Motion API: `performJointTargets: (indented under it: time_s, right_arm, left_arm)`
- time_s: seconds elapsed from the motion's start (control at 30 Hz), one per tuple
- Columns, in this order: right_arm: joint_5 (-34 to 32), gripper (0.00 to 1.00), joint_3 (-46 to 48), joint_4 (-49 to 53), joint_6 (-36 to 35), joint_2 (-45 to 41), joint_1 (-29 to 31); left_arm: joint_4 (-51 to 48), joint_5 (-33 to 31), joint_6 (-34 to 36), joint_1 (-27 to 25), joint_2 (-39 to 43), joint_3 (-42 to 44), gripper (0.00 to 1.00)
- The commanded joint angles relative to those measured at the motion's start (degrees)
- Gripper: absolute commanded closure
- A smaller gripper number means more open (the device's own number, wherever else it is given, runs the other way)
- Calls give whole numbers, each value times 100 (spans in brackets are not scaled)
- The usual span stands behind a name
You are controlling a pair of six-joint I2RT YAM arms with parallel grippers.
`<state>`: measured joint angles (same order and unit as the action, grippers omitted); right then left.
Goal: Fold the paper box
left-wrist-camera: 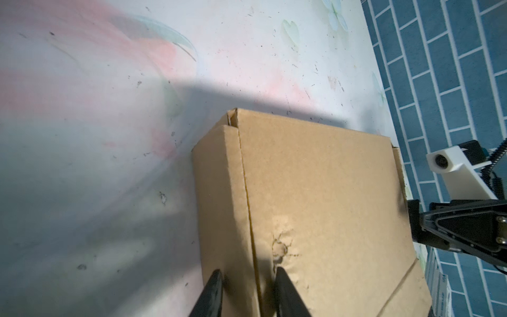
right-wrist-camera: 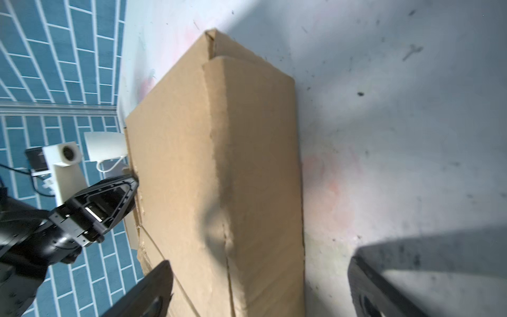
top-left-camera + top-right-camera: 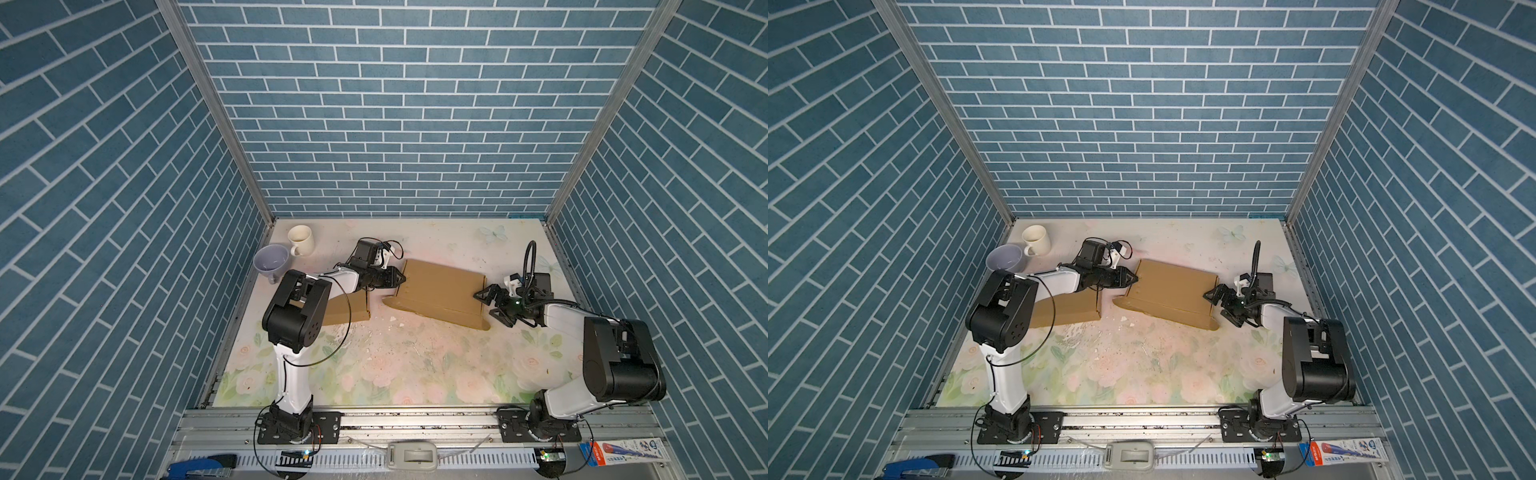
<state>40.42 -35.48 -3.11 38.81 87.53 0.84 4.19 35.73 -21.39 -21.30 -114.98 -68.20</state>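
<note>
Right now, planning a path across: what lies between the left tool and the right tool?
Only the paper box, reaching from the left tool at one end to the open right tool at the other; both top views show it.

A brown folded cardboard box (image 3: 440, 291) lies mid-table on the floral-printed tabletop (image 3: 395, 365), slanting from back left to front right. The left gripper (image 3: 401, 279) meets its left end, with fingers (image 1: 285, 291) either side of that edge. The spread right gripper (image 3: 485, 304) sits at its right end. A flat brown cardboard piece (image 3: 349, 309) lies left of the box, under the left arm. In the back-left corner a cream ceramic mug (image 3: 300, 240) stands just behind a pale lilac cup (image 3: 271, 258).
</note>
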Motion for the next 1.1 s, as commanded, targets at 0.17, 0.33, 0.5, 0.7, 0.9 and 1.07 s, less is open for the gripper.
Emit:
performJointTargets:
  time_s: [0.17,0.33,0.5,0.7,0.9,1.07]
  right_arm:
    - [166,1,491,-565,619,284,137]
    - [141,2,517,-816,666,501,326]
    - [476,11,400,-1548,1079,725,586]
    - [514,21,524,-2653,1923,813,689]
    - [646,30,549,-2781,2225,900,668]
    - [943,38,440,-2604,2663,817,564]
  left_arm:
    - [-573,-206,-51,341,-713,306,77]
    - [-574,-246,23,381,-794,354,80]
    - [-484,-131,-93,374,-775,317,75]
    - [10,70,-551,367,-173,489,55]
    - [956,-33,-855,355,1450,1505,46]
    - [517,-340,-169,178,2404,1652,40]
